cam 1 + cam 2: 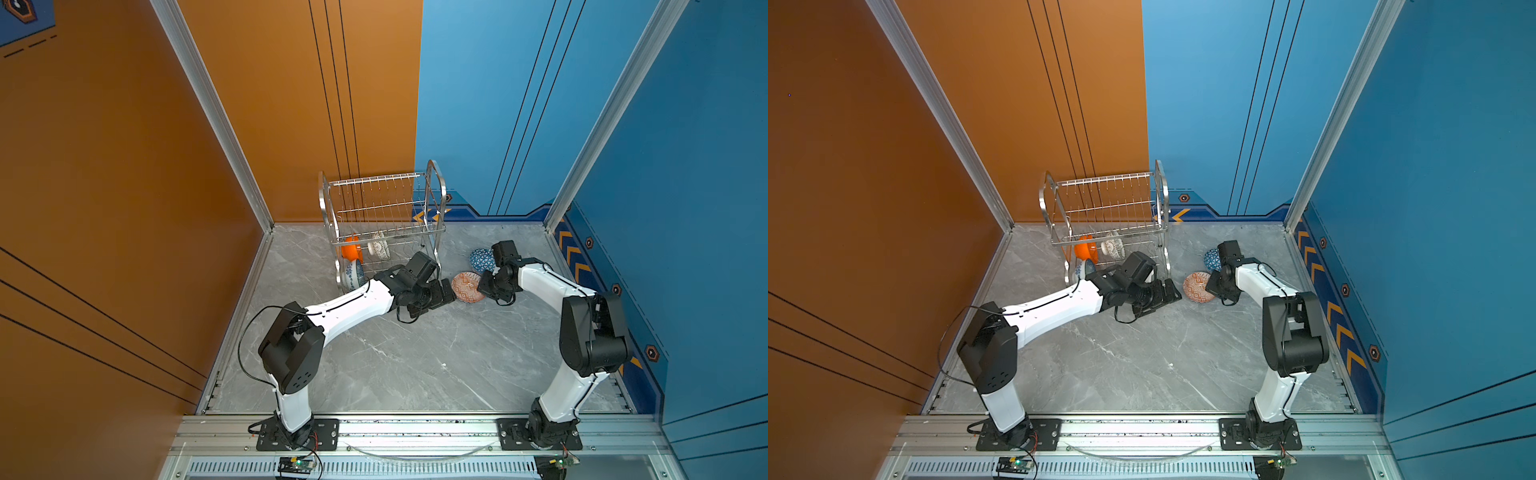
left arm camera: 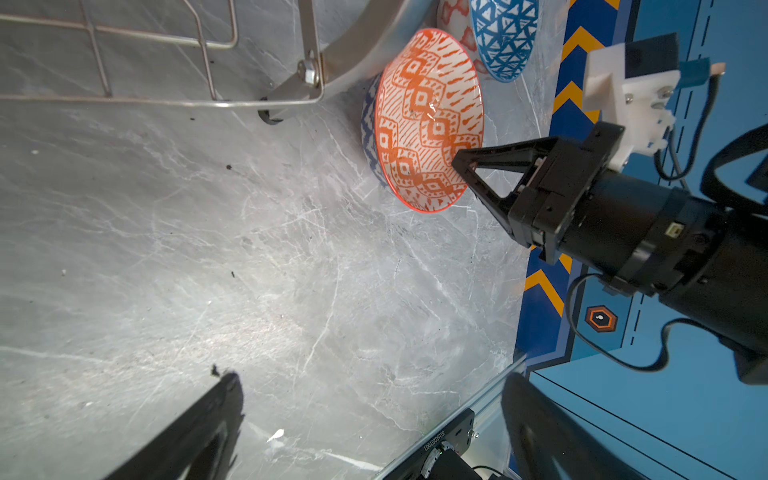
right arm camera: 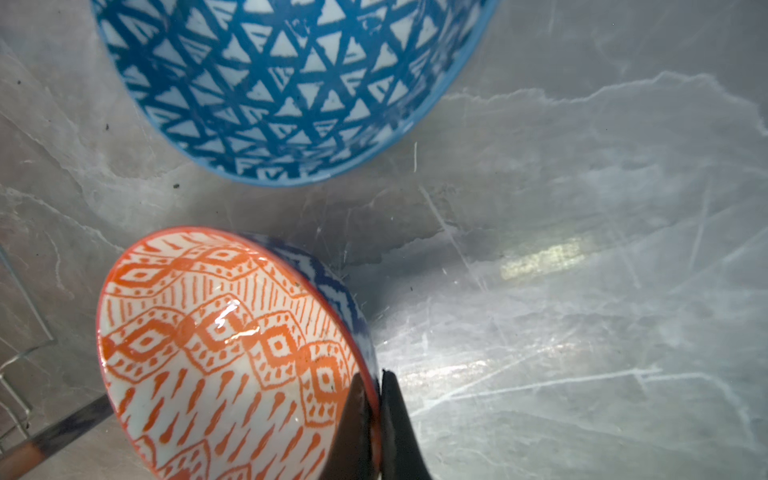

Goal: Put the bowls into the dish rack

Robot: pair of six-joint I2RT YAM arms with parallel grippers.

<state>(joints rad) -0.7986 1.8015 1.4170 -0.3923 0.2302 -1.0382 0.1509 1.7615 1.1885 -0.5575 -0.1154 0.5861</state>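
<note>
My right gripper [image 3: 376, 390] is shut on the rim of the orange-white geometric bowl [image 3: 224, 353], which stands tilted on its edge on the table [image 1: 468, 286] [image 1: 1198, 286]. One finger is inside the rim and one outside. The blue-white triangle bowl [image 3: 291, 83] sits just behind it [image 1: 481, 259]. My left gripper [image 2: 374, 376] is open and empty, well above the table just left of the tilted bowl [image 2: 428, 120] in both top views [image 1: 451, 291]. The dish rack [image 1: 374, 180] [image 1: 1104, 180] holds three bowls on its lower shelf: orange [image 1: 351, 248], white lattice [image 1: 379, 246] and blue floral [image 1: 353, 275].
The rack's foot and arched side frame [image 2: 309, 79] stand close to the tilted bowl. The blue side wall [image 1: 582, 266] runs close behind my right arm. Bare grey marble table [image 1: 415, 357] stretches toward the front rail.
</note>
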